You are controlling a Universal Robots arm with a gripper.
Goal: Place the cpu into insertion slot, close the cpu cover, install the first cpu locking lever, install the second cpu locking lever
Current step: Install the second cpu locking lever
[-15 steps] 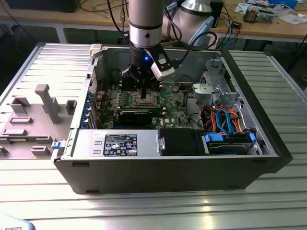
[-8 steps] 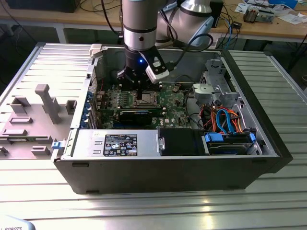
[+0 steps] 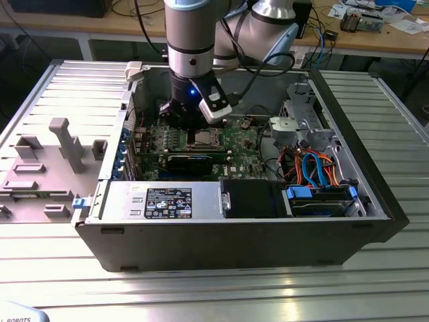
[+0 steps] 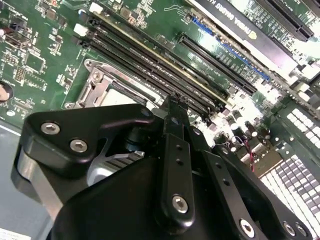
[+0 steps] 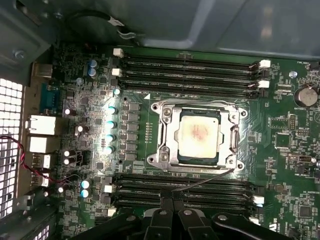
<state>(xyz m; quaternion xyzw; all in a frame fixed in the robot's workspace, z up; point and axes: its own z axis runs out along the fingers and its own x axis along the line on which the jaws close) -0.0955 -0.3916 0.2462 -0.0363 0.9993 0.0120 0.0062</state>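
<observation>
— Where's the cpu [image 5: 199,136]?
— Seated in the insertion slot [image 5: 165,139], the cpu cover [image 5: 233,136] down around it.
— And the end effector [image 5: 172,200]?
— Fingers together, over the memory slots [image 5: 190,192] beside the socket.

Exterior view: high, angled down, well back from open grey metal computer case [image 3: 234,248]. Both wrist views: close above green circuit board [image 5: 280,165] [image 4: 45,55], sharing square silvery-rimmed socket [image 5: 199,136] [image 4: 107,92].
</observation>
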